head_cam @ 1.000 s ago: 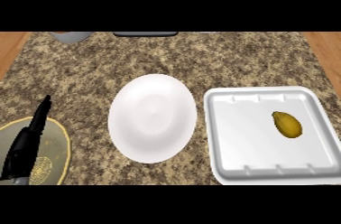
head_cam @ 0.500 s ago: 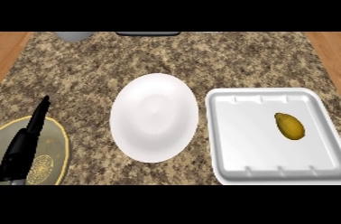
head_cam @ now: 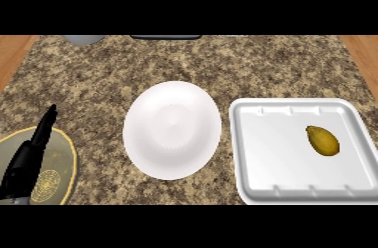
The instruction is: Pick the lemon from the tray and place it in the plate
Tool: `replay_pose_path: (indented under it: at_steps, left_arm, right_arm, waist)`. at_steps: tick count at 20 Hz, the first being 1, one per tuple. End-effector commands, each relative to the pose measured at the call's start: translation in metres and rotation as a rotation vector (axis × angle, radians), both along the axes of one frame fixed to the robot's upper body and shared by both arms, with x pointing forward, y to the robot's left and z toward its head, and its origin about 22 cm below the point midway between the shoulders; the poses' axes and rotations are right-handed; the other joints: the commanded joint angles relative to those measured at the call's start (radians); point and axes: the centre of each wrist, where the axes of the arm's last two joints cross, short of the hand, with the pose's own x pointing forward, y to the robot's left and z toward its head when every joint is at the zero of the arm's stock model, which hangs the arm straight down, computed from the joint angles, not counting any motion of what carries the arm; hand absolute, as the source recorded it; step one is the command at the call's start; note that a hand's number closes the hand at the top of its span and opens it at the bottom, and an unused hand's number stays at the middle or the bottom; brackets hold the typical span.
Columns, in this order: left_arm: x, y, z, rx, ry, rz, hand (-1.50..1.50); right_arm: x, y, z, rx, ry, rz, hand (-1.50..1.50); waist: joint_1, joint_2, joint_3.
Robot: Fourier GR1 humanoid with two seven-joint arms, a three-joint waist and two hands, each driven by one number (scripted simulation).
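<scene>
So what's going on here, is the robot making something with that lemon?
Nothing is being handled yet. The lemon lies in the white tray at the right of the granite counter, toward the tray's right side. The white plate where it should go sits bare in the middle, just left of the tray. Only the robot's left hand shows, at the lower left with fingers straight, over a yellowish round object. The right hand is not in view, so the pick has not begun.
</scene>
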Motion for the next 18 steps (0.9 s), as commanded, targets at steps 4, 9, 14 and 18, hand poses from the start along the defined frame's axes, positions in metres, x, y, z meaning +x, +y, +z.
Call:
replay_pose_path:
  at_steps: [4, 9, 14, 18]
  left_arm:
    - [-0.008, -0.006, -0.012, -0.009, 0.028, -0.005, 0.0]
    - [-0.004, -0.015, 0.008, -0.007, 0.029, 0.006, 0.0]
    - [-0.014, -0.003, 0.0, 0.02, 0.035, 0.013, 0.0]
    - [-0.003, 0.016, -0.002, 0.001, 0.032, 0.002, 0.0]
  right_arm:
    - [0.042, 0.024, 0.003, -0.169, 0.128, 0.095, -1.5]
    - [0.038, 0.011, -0.023, -0.297, 0.2, 0.177, -1.5]
    - [0.057, 0.024, -0.034, -0.293, 0.208, 0.236, -1.5]
    - [0.067, 0.022, -0.057, -0.313, 0.238, 0.262, -1.5]
  waist:
    - [0.009, 0.003, -0.002]
    - [0.004, 0.002, 0.0]
    - [-0.005, -0.001, -0.001]
    - [0.002, 0.003, -0.001]
